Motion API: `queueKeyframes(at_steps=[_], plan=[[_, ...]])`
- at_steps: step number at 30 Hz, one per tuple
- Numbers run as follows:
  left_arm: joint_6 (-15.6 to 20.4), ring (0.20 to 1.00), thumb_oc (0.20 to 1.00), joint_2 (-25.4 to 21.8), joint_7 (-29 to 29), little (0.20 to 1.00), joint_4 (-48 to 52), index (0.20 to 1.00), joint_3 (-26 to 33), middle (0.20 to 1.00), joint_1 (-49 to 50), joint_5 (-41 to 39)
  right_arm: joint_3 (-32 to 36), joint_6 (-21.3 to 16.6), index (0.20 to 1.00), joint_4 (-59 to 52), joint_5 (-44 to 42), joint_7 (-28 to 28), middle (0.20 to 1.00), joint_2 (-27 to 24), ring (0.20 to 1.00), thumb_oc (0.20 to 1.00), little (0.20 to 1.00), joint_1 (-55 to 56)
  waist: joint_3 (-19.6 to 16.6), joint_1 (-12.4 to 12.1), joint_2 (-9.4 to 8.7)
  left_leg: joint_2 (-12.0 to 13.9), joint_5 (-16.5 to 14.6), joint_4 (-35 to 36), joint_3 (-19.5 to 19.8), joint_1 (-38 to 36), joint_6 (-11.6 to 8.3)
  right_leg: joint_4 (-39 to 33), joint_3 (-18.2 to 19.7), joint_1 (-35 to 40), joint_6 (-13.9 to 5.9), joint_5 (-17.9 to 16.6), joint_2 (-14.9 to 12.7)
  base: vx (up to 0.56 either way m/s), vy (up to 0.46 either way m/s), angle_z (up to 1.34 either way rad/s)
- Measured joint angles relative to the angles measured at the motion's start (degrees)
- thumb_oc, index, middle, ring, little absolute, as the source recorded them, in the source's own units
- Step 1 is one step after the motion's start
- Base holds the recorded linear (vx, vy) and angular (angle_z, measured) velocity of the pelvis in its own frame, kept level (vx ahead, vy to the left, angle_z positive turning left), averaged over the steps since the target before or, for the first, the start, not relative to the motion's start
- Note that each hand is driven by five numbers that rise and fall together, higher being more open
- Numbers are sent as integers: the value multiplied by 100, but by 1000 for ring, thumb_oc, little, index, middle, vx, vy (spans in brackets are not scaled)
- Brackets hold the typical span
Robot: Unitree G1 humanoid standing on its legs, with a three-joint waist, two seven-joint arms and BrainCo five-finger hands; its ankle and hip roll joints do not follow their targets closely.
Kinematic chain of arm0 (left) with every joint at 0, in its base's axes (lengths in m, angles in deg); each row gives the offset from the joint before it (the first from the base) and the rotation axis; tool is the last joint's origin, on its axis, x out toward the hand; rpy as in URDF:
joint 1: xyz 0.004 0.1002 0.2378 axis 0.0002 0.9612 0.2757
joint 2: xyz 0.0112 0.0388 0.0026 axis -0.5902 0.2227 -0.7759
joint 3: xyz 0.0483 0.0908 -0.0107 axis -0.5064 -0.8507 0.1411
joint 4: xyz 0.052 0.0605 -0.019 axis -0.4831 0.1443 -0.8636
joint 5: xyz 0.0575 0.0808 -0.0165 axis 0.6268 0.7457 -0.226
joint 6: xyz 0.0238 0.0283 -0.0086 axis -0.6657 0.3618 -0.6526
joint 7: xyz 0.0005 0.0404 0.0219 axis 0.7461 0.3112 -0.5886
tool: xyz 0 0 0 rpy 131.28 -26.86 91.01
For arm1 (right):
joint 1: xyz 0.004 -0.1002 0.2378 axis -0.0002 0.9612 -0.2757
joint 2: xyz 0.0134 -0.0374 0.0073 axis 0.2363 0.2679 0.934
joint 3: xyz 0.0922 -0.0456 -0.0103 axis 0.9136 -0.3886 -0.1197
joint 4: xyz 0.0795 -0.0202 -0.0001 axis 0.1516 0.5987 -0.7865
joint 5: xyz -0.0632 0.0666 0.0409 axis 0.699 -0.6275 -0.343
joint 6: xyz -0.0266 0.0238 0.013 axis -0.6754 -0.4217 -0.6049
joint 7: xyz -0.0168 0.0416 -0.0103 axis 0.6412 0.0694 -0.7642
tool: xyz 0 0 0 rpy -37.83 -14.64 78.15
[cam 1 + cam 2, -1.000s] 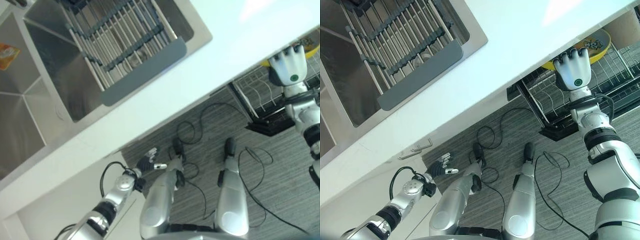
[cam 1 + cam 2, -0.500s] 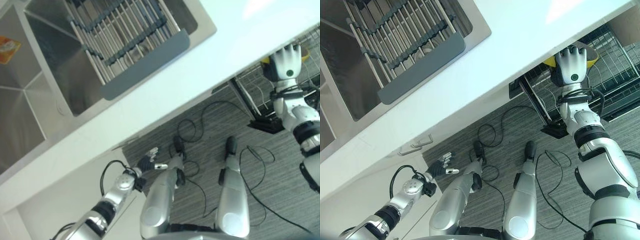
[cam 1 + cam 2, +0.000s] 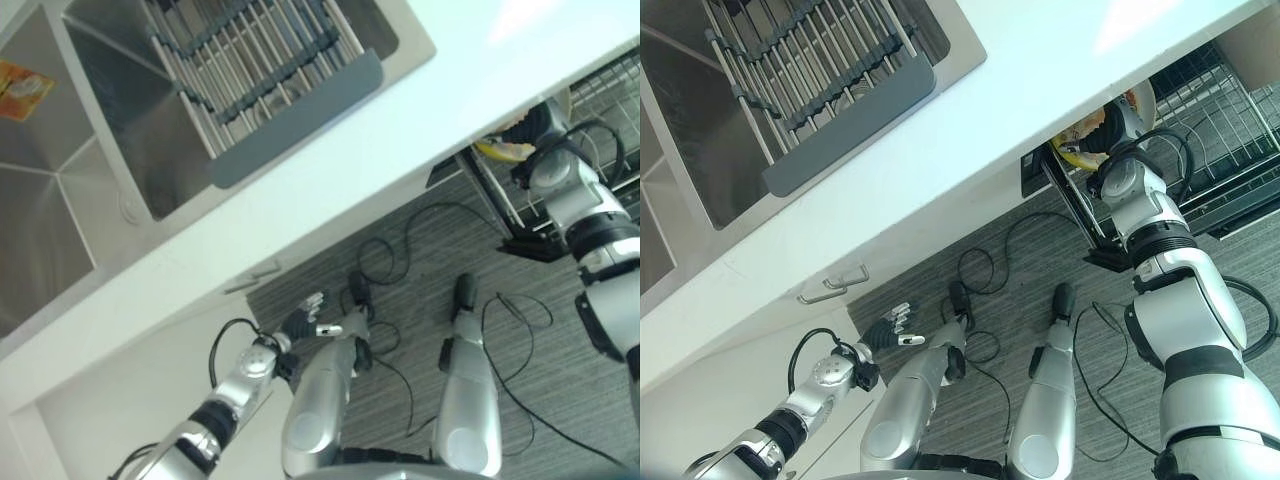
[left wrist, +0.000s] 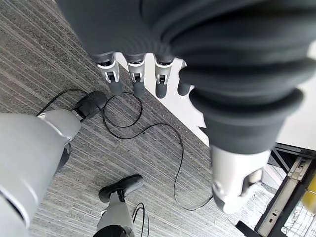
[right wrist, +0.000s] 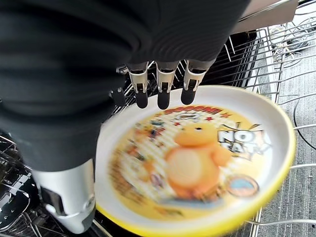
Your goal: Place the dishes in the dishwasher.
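A yellow-rimmed plate [image 5: 197, 158] with a cartoon picture lies just past my right hand's fingers [image 5: 158, 86], above the wire dishwasher rack [image 5: 237, 64]. Those fingers are straight and the thumb stands apart beside the plate's edge, so the hand is open. From the head, the right hand [image 3: 1110, 140] reaches under the white counter's edge, with the plate [image 3: 1077, 153] showing beside it at the pulled-out rack [image 3: 1220, 110]. My left hand [image 3: 300, 325] hangs low in front of the cabinet, open and holding nothing, its fingers [image 4: 133, 79] straight over the grey floor.
A steel sink holding a grey roll-up drying rack [image 3: 260, 70] is set in the white counter [image 3: 400, 150]. An orange packet [image 3: 20, 85] lies in the sink's left basin. A cabinet handle [image 3: 830, 285] sits under the counter's edge.
My right hand has turned and gone from the counter's edge in under it, taking the plate over the dishwasher rack. The left hand has risen slightly. The view has shifted a little.
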State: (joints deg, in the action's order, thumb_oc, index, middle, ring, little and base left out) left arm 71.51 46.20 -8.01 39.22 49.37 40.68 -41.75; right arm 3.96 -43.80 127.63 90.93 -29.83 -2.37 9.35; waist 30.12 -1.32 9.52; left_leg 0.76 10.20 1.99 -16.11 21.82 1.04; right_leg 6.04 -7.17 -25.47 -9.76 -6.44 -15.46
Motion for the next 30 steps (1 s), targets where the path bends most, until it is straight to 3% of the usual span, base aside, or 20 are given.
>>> queueKeyframes(at_steps=[6,15,18,22,24,28,30], plan=[[-31,1000,1000,11,5,1000,2,1000,-3,1000,0,0,3,43,1000,1,4,19,1000,0,1000,1000,1000,0,0,-11,0,0,0,0,8,2,0,3,-5,1,-1,0,-1,0,0,0],[-37,1000,1000,41,74,1000,3,1000,-2,1000,-7,-1,17,153,1000,0,3,558,1000,0,1000,1000,1000,0,0,-10,0,-1,0,1,16,12,0,-5,-14,0,-1,1,0,1,8,0],[-43,1000,1000,71,118,1000,1,1000,-3,1000,-7,-2,163,299,1000,-2,-69,1303,1000,3,1000,1000,1000,8,0,-10,0,-5,2,0,7,22,2,6,-13,-18,0,-1,-3,-34,44,-1],[-54,1000,1000,184,201,1000,-25,1000,-6,1000,22,-26,1128,536,1000,-199,-288,2398,1000,189,1000,1000,1000,46,-3,22,4,-12,10,17,-24,43,13,15,24,-73,-1,-5,-6,1,37,-3],[-51,1000,1000,244,236,1000,-35,1000,-4,1000,13,-26,1133,561,1000,-332,-305,2643,1000,224,1000,1000,1000,66,-3,71,5,-8,10,17,-26,40,13,19,25,-72,-1,-5,4,8,7,-2],[-25,1000,1000,493,394,1000,-305,1000,67,1000,81,-51,1908,611,1000,-1745,-1129,3691,1000,600,1000,1000,1000,1075,-3,125,4,11,9,52,-41,-157,14,20,32,103,11,3,46,38,29,-2],[4,1000,1000,520,397,1000,-317,1000,216,1000,201,-103,2091,608,1000,-1903,-1185,3770,1000,696,1000,1000,1000,1339,-3,156,4,4,9,105,-61,-274,14,12,47,190,12,5,44,46,31,-4]])
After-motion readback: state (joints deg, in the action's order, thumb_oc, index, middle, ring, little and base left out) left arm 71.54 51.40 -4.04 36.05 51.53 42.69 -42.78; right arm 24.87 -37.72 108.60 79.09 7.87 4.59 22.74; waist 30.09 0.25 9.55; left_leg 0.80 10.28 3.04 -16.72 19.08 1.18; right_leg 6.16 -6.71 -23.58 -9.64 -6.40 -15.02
